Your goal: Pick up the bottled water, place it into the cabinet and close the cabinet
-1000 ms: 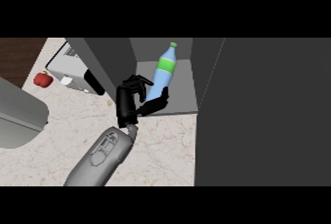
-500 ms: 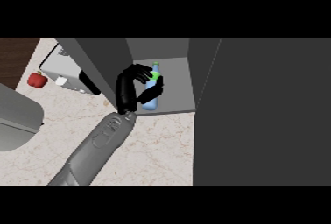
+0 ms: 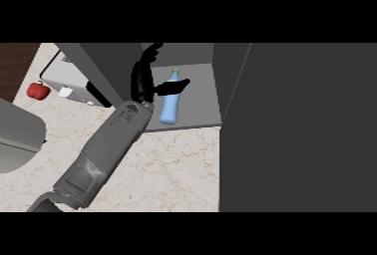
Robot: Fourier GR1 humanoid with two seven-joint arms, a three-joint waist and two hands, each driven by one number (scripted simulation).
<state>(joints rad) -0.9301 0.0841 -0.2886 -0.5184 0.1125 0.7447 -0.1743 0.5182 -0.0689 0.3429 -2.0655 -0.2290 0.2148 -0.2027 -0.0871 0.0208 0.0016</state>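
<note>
While a red apple (image 3: 38, 90) and white appliance (image 3: 71, 82) sit left of the cabinet (image 3: 193, 119), its dark door panel (image 3: 302, 124) looms right. Bottled water (image 3: 171, 104), slim blue plastic with green cap, stands inside the cabinet; left hand (image 3: 145, 74) just beside it, fingers uncurled, thumb touching the bottle.

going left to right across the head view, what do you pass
red apple → white appliance → robot hand → bottled water inside the cabinet → dark cabinet door
</note>
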